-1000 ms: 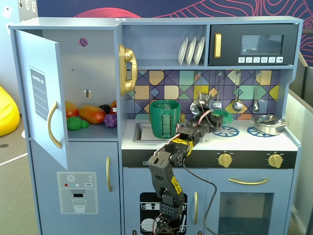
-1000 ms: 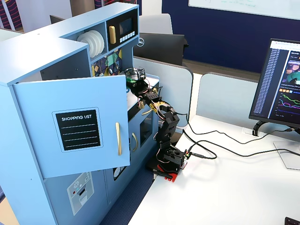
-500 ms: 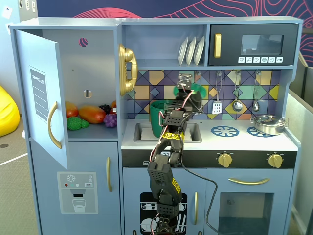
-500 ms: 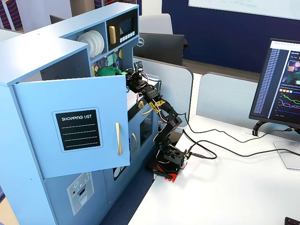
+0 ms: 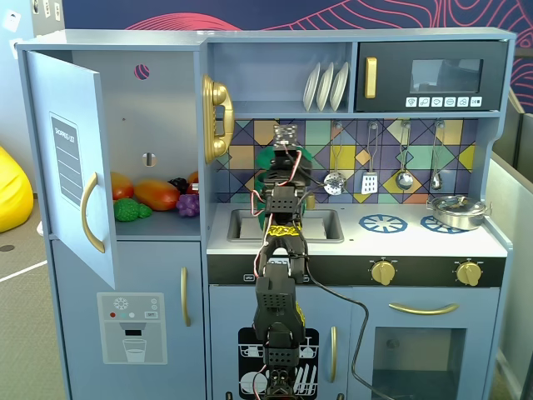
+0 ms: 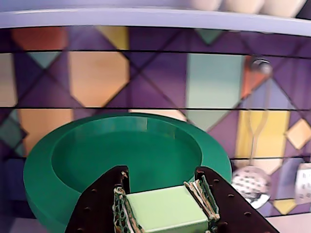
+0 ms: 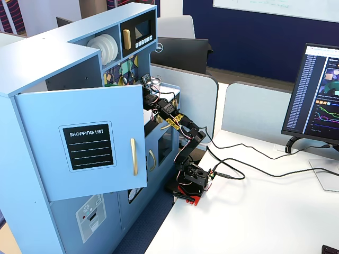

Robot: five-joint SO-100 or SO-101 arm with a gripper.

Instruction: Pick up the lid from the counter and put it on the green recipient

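Because the pincer (image 6: 165, 213) is clenched only on the small pale-green knob (image 6: 167, 211), the lid (image 6: 73, 165) hangs from it tilted up on edge, its recessed top side facing the wrist camera, in front of the tiled backsplash (image 6: 97, 77). In a fixed view the arm (image 5: 279, 250) hides the green recipient, so I cannot tell where it stands. To my eye, a tilted lid lowered blind could catch the rim or slip off the knob.
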